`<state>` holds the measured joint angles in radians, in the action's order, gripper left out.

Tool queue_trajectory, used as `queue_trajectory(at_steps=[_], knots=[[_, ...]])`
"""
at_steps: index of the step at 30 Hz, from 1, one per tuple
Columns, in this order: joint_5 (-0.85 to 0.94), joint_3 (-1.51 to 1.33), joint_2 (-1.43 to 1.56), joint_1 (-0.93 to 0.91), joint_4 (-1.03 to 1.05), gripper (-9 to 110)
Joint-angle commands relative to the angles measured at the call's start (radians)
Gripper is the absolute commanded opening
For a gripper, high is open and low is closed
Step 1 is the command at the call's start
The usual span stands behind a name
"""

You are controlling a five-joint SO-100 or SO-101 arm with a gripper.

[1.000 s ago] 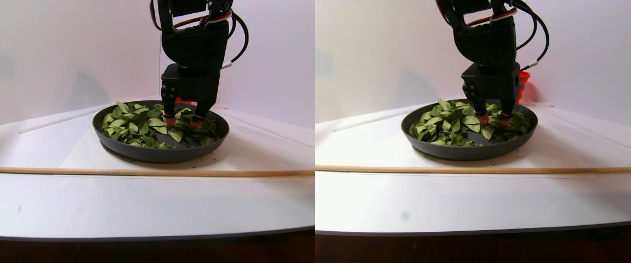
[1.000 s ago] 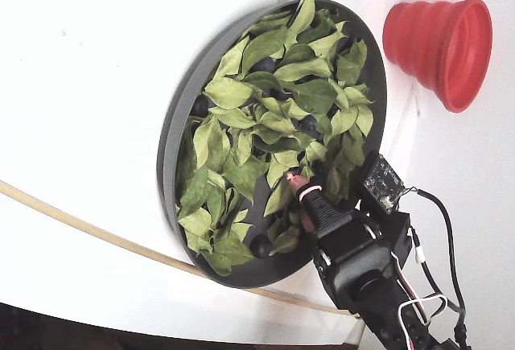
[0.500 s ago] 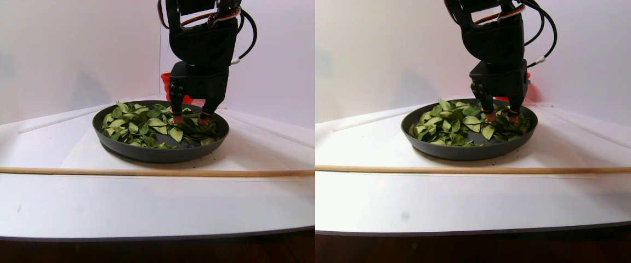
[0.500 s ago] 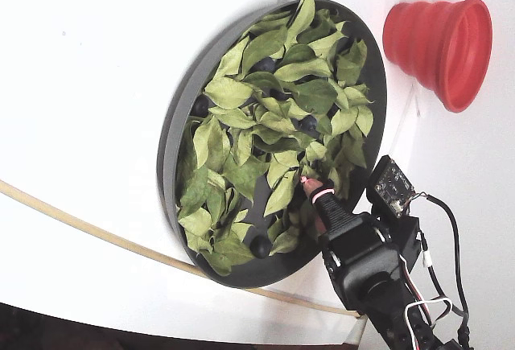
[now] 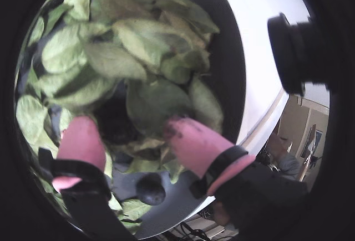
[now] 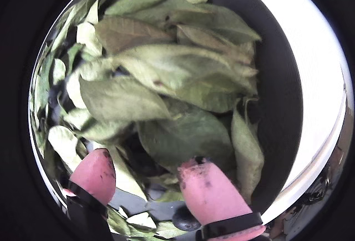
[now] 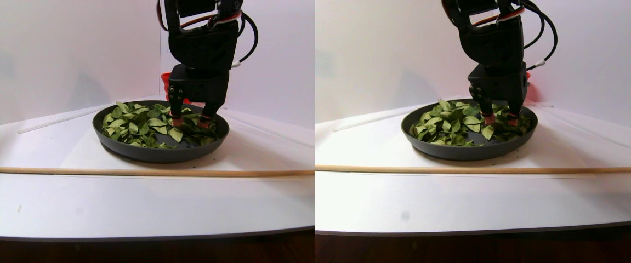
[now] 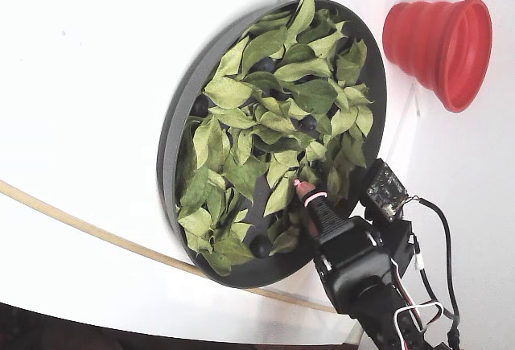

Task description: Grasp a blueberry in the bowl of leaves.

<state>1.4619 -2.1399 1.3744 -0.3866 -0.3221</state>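
Both wrist views look down into the bowl [image 5: 233, 58], which is full of green leaves [image 5: 111, 58]. The pincer [image 5: 130, 136] stands partly open, and nothing is held between its two pink fingertips [image 5: 191, 144]. The tips press down among the leaves. A dark round blueberry [image 5: 151, 189] lies on the bare grey floor of the bowl, near the bottom of one wrist view, lower than the tips. It shows again in the other wrist view [image 6: 184, 219], just beside the right pink tip [image 6: 208, 194]. More dark berries peek out between leaves in the fixed view [image 8: 265, 64], and one sits near the bowl's lower rim [image 8: 259, 246]. The bowl rests on the white bench [image 8: 96, 60]. A red cup [image 8: 441, 35] lies just outside the bowl. A long thin wooden stick [image 7: 129, 172] lies across the bench in the stereo pair view.
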Motion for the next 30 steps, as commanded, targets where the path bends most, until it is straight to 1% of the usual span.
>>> queue_trajectory(at_steps=[1,15,30], knots=[[0.003,0.017,0.008,-0.012,-0.017,23],[-0.009,0.044,-0.069,-0.014,-0.038,22],[-0.002,0.038,-0.106,-0.009,-0.048,16]])
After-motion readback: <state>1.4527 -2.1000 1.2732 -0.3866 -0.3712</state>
